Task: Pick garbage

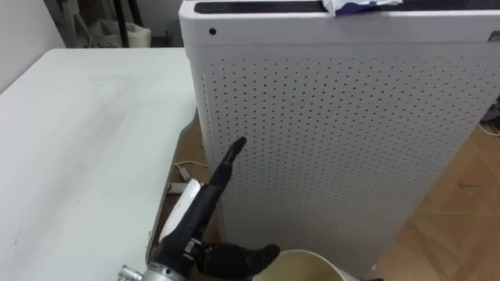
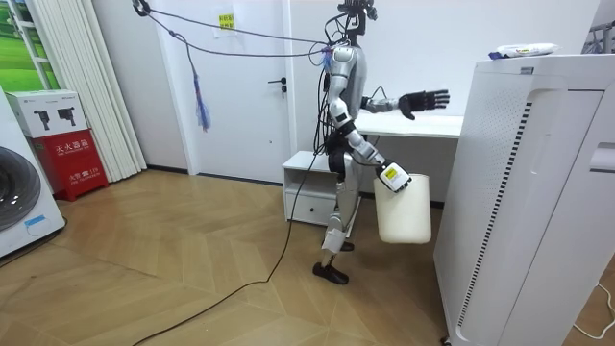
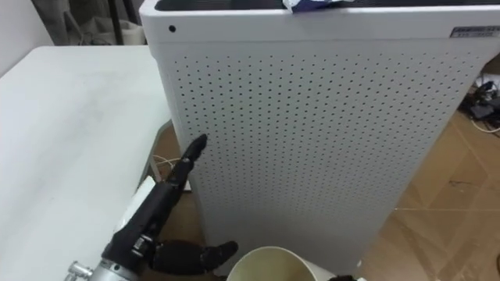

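Position: the robot stands between the white counter [image 1: 78, 140] on its left and a tall white perforated unit [image 1: 336, 140] directly ahead.

Left hand [image 1: 209, 191]: raised in front of the unit's side panel, fingers straight and spread wide, holding nothing. It is well below the unit's top.

Right hand [image 2: 389, 176]: down at the robot's side in the room view, closed on the top of a white bin [image 2: 404, 207] that hangs from it. The bin's open rim shows at the bottom of the eye views.

Task item: a crumpled white-and-blue wrapper [image 2: 524, 51] lies on top of the unit, at its near edge, apart from both hands.

Step in hand, as judged: the approach and reach; nothing is picked yet. The next move calls for lifting the left hand above the top edge, extending it over the wrapper and closing on it, then dropping it into the bin.

Limits: the eye views cut the wrapper at their upper edge, so its shape is unclear. Whether the bin has contents cannot be told.
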Motion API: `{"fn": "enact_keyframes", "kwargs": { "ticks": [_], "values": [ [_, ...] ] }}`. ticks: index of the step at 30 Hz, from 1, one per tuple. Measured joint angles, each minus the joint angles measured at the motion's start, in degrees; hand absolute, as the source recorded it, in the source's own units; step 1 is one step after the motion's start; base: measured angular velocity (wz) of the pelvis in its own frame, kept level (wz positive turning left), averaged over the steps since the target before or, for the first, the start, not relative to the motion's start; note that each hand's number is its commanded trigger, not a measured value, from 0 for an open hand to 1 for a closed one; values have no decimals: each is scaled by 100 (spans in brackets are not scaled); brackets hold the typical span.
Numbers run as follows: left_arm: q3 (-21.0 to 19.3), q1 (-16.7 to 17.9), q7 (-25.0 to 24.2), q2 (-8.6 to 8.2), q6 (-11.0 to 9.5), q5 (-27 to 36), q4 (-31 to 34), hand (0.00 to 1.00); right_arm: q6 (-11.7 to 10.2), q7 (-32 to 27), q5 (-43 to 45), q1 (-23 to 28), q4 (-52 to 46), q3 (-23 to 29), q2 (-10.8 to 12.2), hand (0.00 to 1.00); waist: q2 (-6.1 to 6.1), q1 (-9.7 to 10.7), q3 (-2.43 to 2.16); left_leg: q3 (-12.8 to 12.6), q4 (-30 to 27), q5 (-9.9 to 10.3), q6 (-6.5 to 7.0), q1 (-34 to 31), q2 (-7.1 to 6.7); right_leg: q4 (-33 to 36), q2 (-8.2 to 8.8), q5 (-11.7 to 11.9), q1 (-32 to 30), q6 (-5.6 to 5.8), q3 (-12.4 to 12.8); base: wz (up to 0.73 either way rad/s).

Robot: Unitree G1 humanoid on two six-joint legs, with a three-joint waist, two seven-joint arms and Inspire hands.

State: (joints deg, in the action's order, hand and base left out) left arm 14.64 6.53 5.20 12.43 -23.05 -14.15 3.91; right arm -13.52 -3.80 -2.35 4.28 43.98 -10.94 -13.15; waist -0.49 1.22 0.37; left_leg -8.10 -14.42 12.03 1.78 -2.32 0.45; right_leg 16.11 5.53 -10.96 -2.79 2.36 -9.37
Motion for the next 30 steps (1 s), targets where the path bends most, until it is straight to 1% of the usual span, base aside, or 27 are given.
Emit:
{"fn": "enact_keyframes", "kwargs": {
  "ticks": [1, 3, 5, 7, 8, 9, 10, 11, 13, 15, 17, 19, 22, 27, 29, 30],
  "values": [
    [-11, -1, 172, -6, -14, -198, 158, 0, -28, -38, -3, 63, -15, 0, 11, 100, -4, 4, -3, -18, 2, 0, 0, 39, -1, 45, 6, -2, 9, 3, 11, -10],
    [-30, -46, 401, -43, -132, -395, 201, 0, -29, -93, -3, 115, -10, 1, 47, 100, -6, 11, -1, -76, 0, 1, 2, 112, -23, 114, 24, -6, 27, 10, 22, -17],
    [-42, -110, 599, -50, -139, -555, 201, 0, -29, -187, -2, 146, 24, 3, 139, 100, -11, 40, 3, -135, -10, 11, 15, 191, -41, 260, 37, -20, -3, 31, 54, -22],
    [-80, -283, 835, -85, -143, -894, 203, 0, -29, -242, 9, 151, 140, 4, 252, 100, -20, 131, 12, -198, -44, 52, 47, 219, -6, 420, 71, -30, -65, 44, -14, -16],
    [-92, -331, 899, -101, -148, -995, 204, 0, -29, -241, 9, 143, 178, 4, 260, 100, -24, 129, 17, -261, -48, 60, 57, 227, -2, 452, 85, -31, -99, 44, -22, -34],
    [-111, -405, 1030, -110, -153, -1161, 209, 0, -29, -233, 5, 133, 245, 3, 268, 100, -18, 84, 19, -367, -60, 79, 76, 248, -7, 466, 115, -29, -138, 40, -75, -55],
    [-125, -455, 1120, -108, -169, -1238, 211, 0, -28, -223, 3, 154, 261, 3, 267, 100, 18, 68, 40, -473, -94, 121, 88, 270, 4, 466, 152, -14, -139, 15, -210, -57],
    [-130, -470, 1179, -101, -190, -1269, 211, 0, -28, -218, 3, 165, 263, 0, 270, 100, 40, 65, 48, -524, -113, 152, 93, 274, 21, 467, 154, -7, -139, 8, -210, -50],
    [-123, -493, 1401, -98, -252, -1362, 226, 0, -21, -122, 5, 201, 298, -3, 271, 100, 66, 103, 49, -689, -103, 171, 104, 358, 37, 426, 161, 23, -137, 14, -168, -37],
    [-120, -493, 1525, -91, -296, -1452, 238, 0, -16, -31, 7, 213, 379, -2, 268, 100, 72, 138, 53, -768, -86, 171, 104, 410, 64, 351, 132, 70, -131, 12, -152, -23],
    [-117, -492, 1631, -48, -334, -1480, 328, 0, -16, 25, 6, 215, 381, -2, 265, 100, 68, 154, 58, -862, -72, 171, 103, 430, 87, 334, 113, 99, -158, 5, -124, -24],
    [-117, -495, 1726, -12, -360, -1514, 496, 0, -15, 118, 15, 219, 380, -3, 265, 100, 80, 158, 51, -931, 6, 160, 83, 502, 103, 222, 42, 160, -125, 2, -20, -25],
    [-113, -495, 1909, 6, -462, -1657, 657, 0, -16, 213, 14, 214, 381, -1, 251, 100, 83, 154, 49, -1009, 103, 147, 65, 560, 119, 148, 9, 192, -125, -2, -6, -13],
    [-135, -497, 2161, 94, -468, -2057, 704, 0, -17, 299, 15, 227, 380, 44, 244, 100, 111, 167, 36, -1071, 176, 173, 16, 596, 179, 64, -76, 216, -99, -10, -15, -8],
    [-140, -499, 2232, 97, -462, -2187, 704, 0, -17, 324, 14, 244, 380, 51, 244, 100, 115, 183, 36, -1074, 164, 180, 4, 601, 208, 51, -98, 219, -86, -15, -35, -3],
    [-140, -499, 2306, 87, -457, -2305, 706, 0, -17, 335, 12, 242, 380, 50, 245, 100, 124, 154, 35, -1115, 137, 186, -7, 603, 235, 51, -115, 220, -93, -20, -39, -25]
  ]
}}
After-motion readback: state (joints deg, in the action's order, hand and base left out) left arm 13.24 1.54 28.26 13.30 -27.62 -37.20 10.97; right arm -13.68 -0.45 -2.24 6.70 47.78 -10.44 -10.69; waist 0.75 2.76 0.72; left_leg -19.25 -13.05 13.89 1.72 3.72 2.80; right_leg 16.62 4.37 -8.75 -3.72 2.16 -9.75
